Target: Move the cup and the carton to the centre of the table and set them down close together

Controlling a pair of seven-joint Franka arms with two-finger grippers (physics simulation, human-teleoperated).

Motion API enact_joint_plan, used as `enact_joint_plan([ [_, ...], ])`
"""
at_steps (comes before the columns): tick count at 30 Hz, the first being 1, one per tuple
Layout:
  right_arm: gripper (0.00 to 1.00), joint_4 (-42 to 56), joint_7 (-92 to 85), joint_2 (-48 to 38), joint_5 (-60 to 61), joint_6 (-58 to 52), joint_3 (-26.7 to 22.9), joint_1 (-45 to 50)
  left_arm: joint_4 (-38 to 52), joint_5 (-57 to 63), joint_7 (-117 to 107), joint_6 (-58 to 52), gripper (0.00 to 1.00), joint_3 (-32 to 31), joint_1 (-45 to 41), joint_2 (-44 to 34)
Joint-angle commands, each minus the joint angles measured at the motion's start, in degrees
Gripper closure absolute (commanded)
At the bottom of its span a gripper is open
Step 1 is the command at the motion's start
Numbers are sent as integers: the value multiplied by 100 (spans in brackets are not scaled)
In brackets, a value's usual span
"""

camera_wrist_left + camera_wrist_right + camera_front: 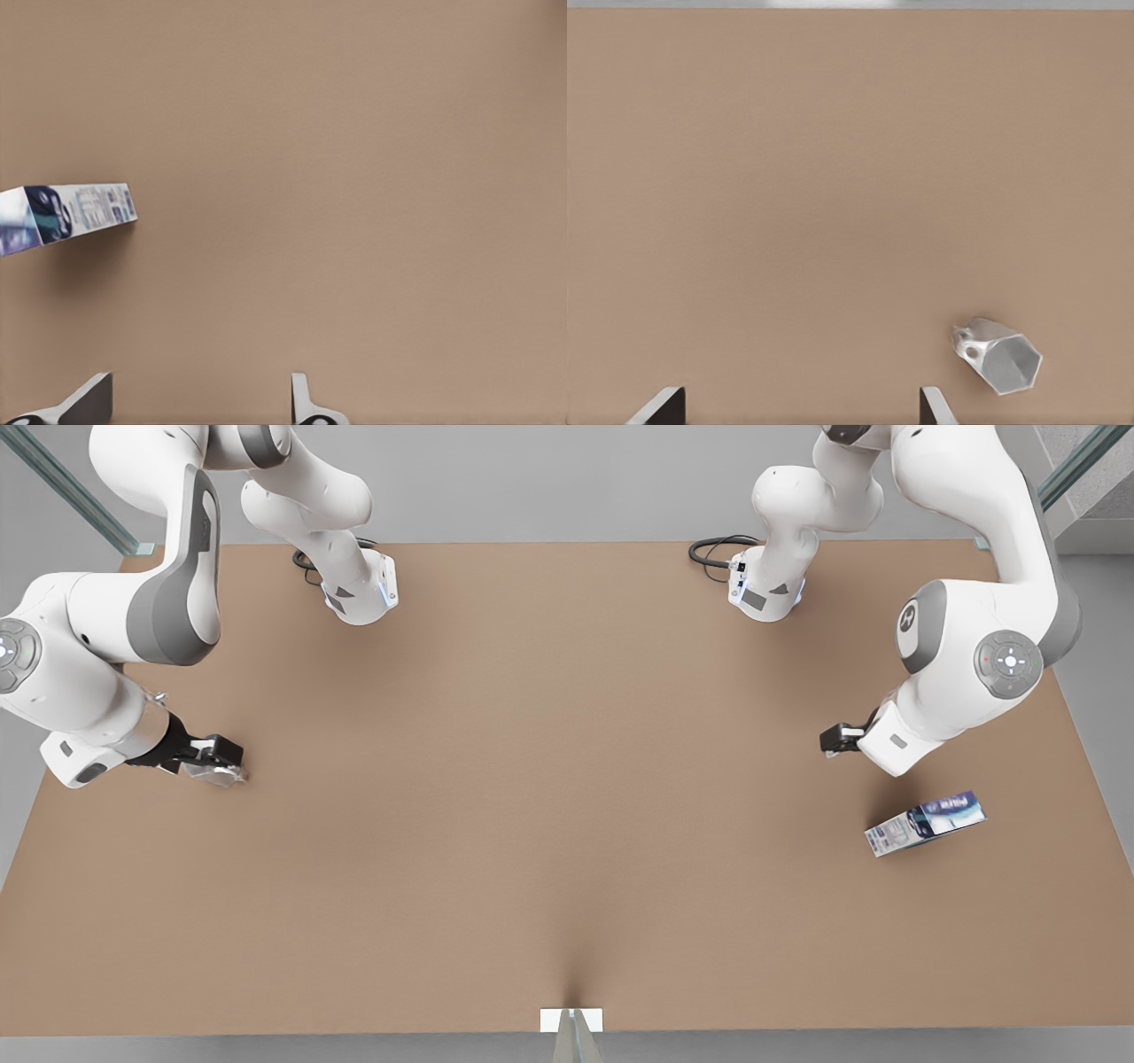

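Observation:
The cup (223, 776), silvery and faceted, rests on the table (567, 797) at the front view's left. My right gripper (215, 756) hovers right by it. In the right wrist view the cup (999, 354) sits just outside one finger of the open right gripper (797, 409), nothing between the fingers. The carton (926, 825), dark blue and white, lies flat at the front view's right. My left gripper (834, 740) hangs a little behind it, closer to the middle. In the left wrist view the carton (66, 213) lies off to one side of the open left gripper (199, 407).
Both arm bases (361, 593) (766, 593) and black cables (713, 553) sit at the table's far edge. A small white tab (571, 1020) marks the near edge. Bare brown tabletop stretches between the two objects.

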Motion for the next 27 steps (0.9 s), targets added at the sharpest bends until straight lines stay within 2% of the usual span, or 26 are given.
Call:
enact_joint_plan([
  [1,0,-5,9,0,0,0,0,9,0,1,-9,0,0,0,-3,0],
  [14,0,-567,-343,298,-132,492,0,-184,150,-7,0,-211,0,71,-3,-35],
  [20,0,-1630,-343,-378,-132,580,0,-492,220,-34,-53,-325,0,62,-3,-18],
  [21,0,-2113,-457,-616,-141,949,-9,-606,220,-34,-44,-448,0,62,-3,-27],
  [27,0,-2220,-1002,-440,-141,1239,-18,-1081,220,-34,-26,-448,0,62,-3,-18],
])
